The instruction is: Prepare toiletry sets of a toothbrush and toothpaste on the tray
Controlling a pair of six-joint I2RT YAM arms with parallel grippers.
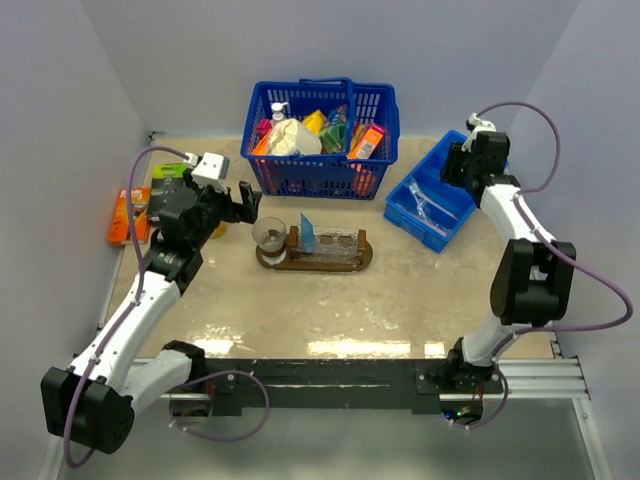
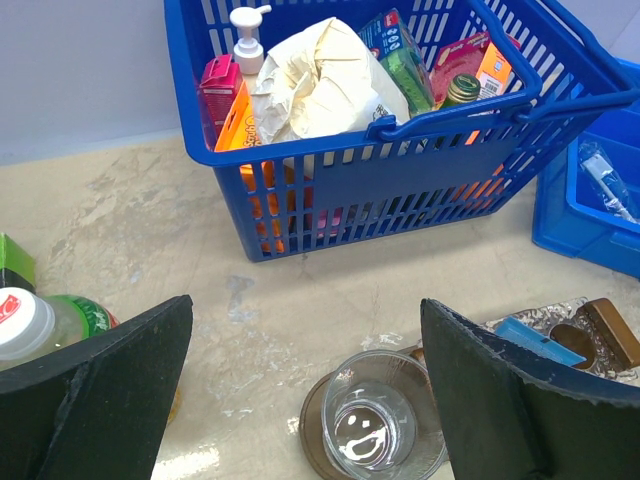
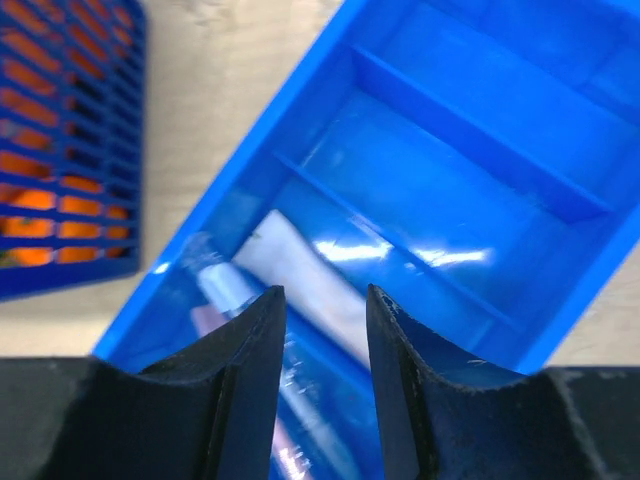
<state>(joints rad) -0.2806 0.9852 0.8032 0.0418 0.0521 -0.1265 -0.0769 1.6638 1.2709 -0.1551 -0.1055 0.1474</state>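
Note:
The dark wooden tray [image 1: 364,254] lies in front of the basket. It carries a clear glass cup [image 1: 338,243] and an upright blue wedge-shaped tube [image 1: 308,232]. The clear glass cup [image 2: 375,425] stands on the tray's left end. My left gripper [image 2: 305,390] hangs open just above and left of this cup, holding nothing. My right gripper [image 3: 325,300] is above the blue bin [image 3: 480,150], jaws partly apart. It hovers over a whitish tube [image 3: 310,275] and a clear-wrapped slim item [image 3: 225,290], both blurred; no grip shows. A wrapped toothbrush [image 2: 608,180] lies in the bin.
The blue basket [image 1: 320,170], full of groceries, stands behind the tray. An orange packet [image 1: 128,215] and a green-and-black box [image 2: 60,325] sit at the far left by the wall. The bin [image 1: 405,205] lies at the right, angled toward the basket.

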